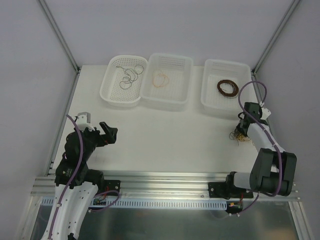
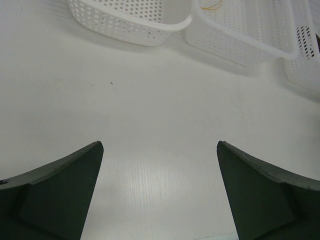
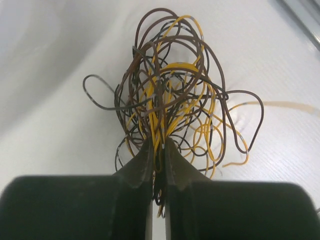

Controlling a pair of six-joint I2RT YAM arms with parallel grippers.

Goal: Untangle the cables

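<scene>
Your right fingers (image 3: 137,172) are pinched together on the cables (image 3: 170,95), a knotted clump of brown, black and orange-yellow strands fanning out ahead of the tips. You cannot see which strands are actually clamped, because the bundle disappears into the narrow gap between the fingers. One pale yellow strand (image 3: 292,106) trails off towards the right edge of the wrist view, and its end is cut off.

From the top camera, the cables (image 1: 238,136) lie on the bench (image 1: 170,140) near its right side, just in front of the right basket (image 1: 210,102). The right arm covers part of the clump. The strands are too fine there to tell apart.

Your left fingers (image 2: 60,187) are spread wide apart over bare bench and hold nothing. In that wrist view the baskets are cropped at the top.

A thin black wire (image 1: 131,73) lies in the left basket (image 1: 106,86), an orange loop (image 1: 161,78) in the middle basket (image 1: 149,95), and a wound dark-brown ring (image 1: 227,88) in the right basket.
</scene>
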